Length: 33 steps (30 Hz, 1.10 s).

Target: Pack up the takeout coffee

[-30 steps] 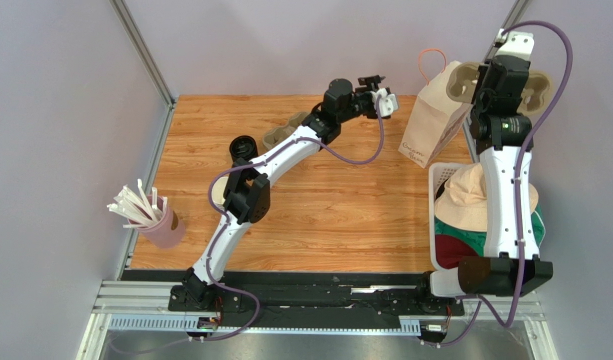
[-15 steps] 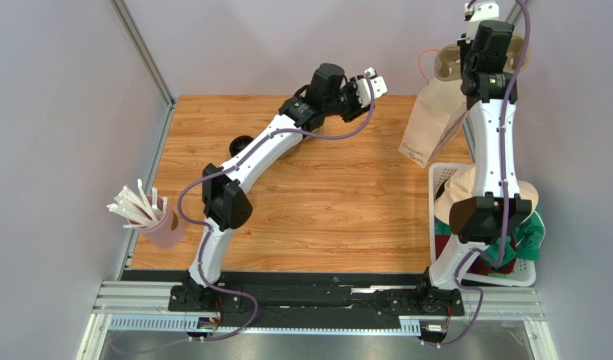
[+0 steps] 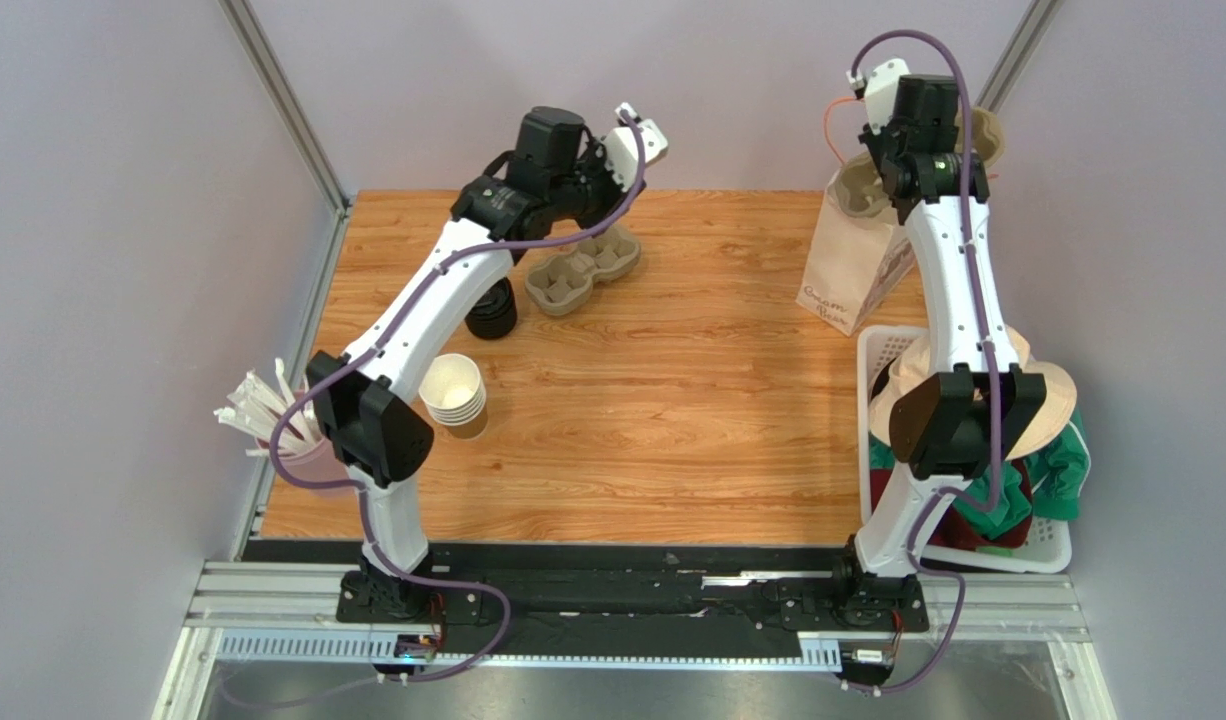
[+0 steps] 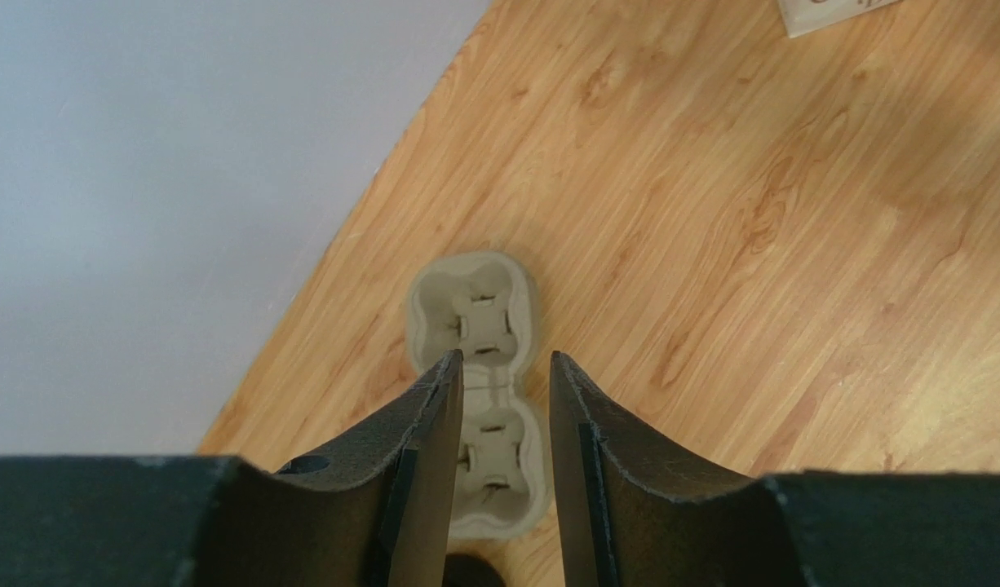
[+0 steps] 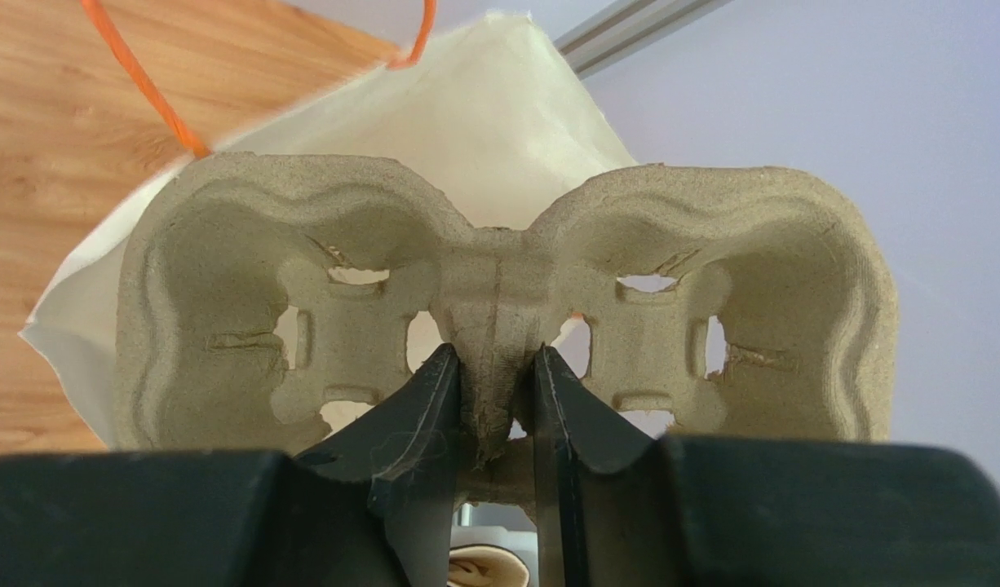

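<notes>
Left jaws narrower, right gripper moved carrier

At the back of the wooden surface a moulded-pulp two-cup carrier is set, round black lids stacked just left of it, brown paper cups stacked nearer. A pink cup of white straws is stood at the left edge. A tan paper bag is stood back right, beneath a second pulp carrier held in the right gripper.

The left arm and right arm look identical tbh: white tube links, chunky black joint housings, a loose purple cable along each. Both the left gripper and right gripper have matte black wedge fingers.
</notes>
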Each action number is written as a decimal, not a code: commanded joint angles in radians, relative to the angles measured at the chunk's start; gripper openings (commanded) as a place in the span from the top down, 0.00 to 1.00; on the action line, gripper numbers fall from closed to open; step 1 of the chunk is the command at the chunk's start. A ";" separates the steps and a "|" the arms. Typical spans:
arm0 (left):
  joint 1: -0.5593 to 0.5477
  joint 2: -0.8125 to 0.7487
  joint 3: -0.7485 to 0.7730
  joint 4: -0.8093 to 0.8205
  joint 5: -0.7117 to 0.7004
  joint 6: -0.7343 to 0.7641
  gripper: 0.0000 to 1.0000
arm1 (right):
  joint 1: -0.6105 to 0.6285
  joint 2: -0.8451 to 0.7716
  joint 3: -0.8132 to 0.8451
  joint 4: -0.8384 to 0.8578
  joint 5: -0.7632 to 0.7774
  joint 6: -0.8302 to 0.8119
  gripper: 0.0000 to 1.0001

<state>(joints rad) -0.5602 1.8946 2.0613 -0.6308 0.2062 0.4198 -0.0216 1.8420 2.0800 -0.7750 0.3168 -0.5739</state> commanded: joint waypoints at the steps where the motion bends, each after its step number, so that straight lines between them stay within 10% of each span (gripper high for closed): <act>1: 0.034 -0.110 -0.042 -0.021 -0.030 -0.035 0.59 | 0.015 -0.026 -0.017 -0.012 0.034 -0.066 0.73; 33: 0.077 -0.193 -0.086 -0.033 -0.030 -0.076 0.59 | 0.017 0.142 0.236 -0.274 -0.120 -0.083 0.77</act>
<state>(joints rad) -0.4843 1.7313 1.9663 -0.6701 0.1677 0.3664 -0.0032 1.9850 2.2734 -0.9760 0.2161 -0.6193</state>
